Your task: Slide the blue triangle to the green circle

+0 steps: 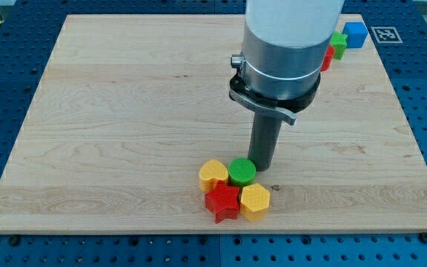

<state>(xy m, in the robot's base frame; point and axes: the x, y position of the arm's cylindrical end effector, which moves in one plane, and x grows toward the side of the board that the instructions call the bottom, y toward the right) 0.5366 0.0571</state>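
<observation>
The green circle (242,172) lies near the view's bottom centre, in a tight cluster with a yellow heart (213,173) on its left, a red star (222,202) below it and a yellow hexagon (255,202) at its lower right. My tip (262,170) rests on the board right beside the green circle, on its right edge. A blue block (356,34) sits at the view's top right corner of the board; I cannot make out its shape. It is far from my tip and from the green circle.
A green block (338,43) and a red block (326,59) stand in a row next to the blue block, the red one partly hidden behind the arm. The wooden board (124,133) rests on a blue perforated table.
</observation>
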